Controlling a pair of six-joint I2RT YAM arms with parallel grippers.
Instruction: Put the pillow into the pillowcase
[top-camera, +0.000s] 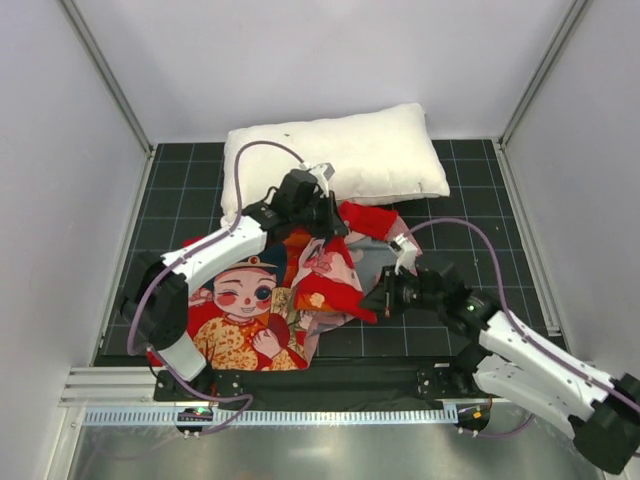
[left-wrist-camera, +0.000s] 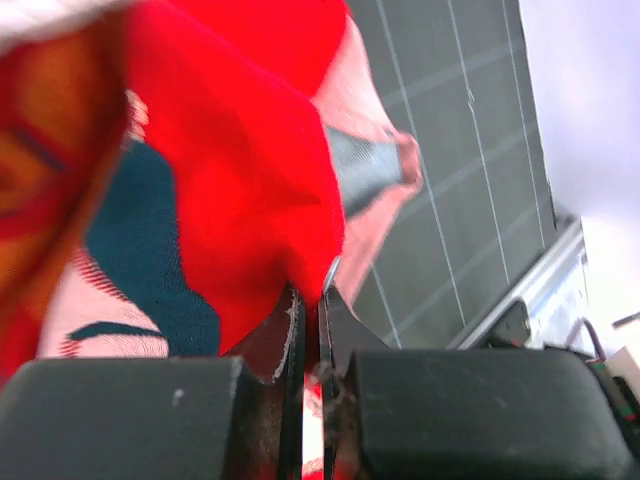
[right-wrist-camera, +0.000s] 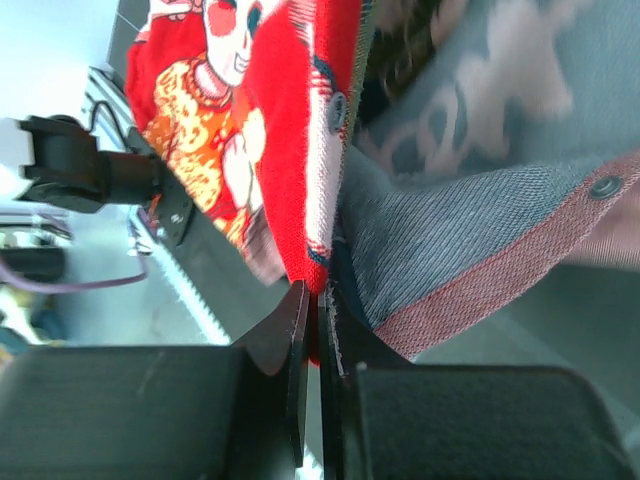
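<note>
The plump white pillow (top-camera: 335, 157) lies at the back of the black gridded mat (top-camera: 500, 230). In front of it the red pillowcase (top-camera: 245, 320) with its cartoon child's face lies crumpled, its pale reverse showing near the middle. My left gripper (top-camera: 325, 222) is shut on a fold of the pillowcase (left-wrist-camera: 240, 150) near the pillow's front edge. Red cloth runs between its fingers (left-wrist-camera: 310, 300). My right gripper (top-camera: 383, 300) is shut on the pillowcase's edge (right-wrist-camera: 310, 150) at the cloth's right side. Its fingertips (right-wrist-camera: 318, 300) pinch the red hem beside the greyish reverse (right-wrist-camera: 480, 240).
Pale walls and metal frame posts (top-camera: 105, 75) close in the mat on three sides. A metal rail (top-camera: 300, 412) runs along the near edge by the arm bases. A snap button (right-wrist-camera: 604, 187) sits on the case's hem.
</note>
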